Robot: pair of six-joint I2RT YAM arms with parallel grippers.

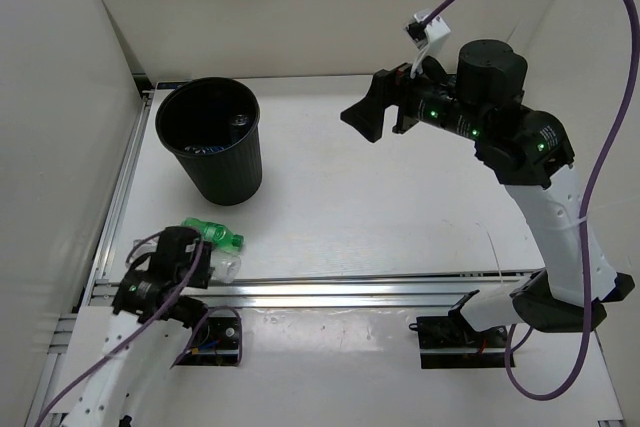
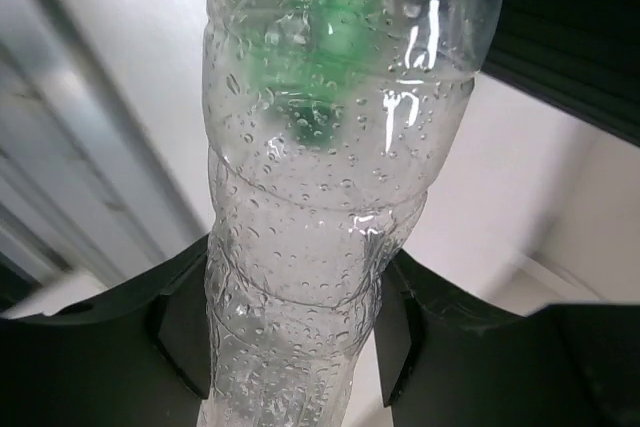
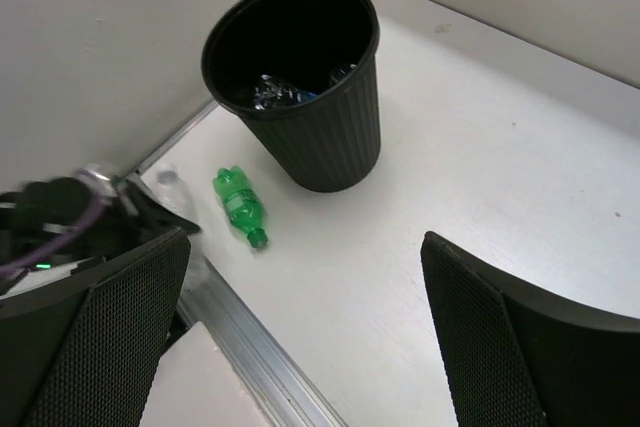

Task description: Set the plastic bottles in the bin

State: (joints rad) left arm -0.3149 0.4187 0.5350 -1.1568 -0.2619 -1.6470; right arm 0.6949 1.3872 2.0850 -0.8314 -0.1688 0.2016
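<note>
Clear bottle [image 2: 300, 247], beaded with droplets, is held above the surface [image 1: 400, 207] just beside the green bottle [image 1: 213, 234], near the bin [image 1: 210, 142], with the left gripper [image 2: 295, 347] low at the near-left corner, its jaws pressed on both its flanks. Lifting it well wants a firm squeeze, then height enough to clear the bin's rim before release. Farther off, the right gripper [image 1: 372, 112] hangs high, jaws apart, empty.

The clear bottle [image 2: 300, 297] is thin, ridged, see-through plastic beaded with fine droplets. The green bottle [image 3: 240, 205] is glossy translucent plastic. The bin [image 3: 330, 137] is matt black plastic, finely ribbed. The counter [image 1: 400, 207] is smooth matt white, and its rail [image 1: 350, 290] is brushed metal. The right end effector [image 3: 305, 247] has mesh-textured matt black fingers [image 3: 500, 347].
</note>
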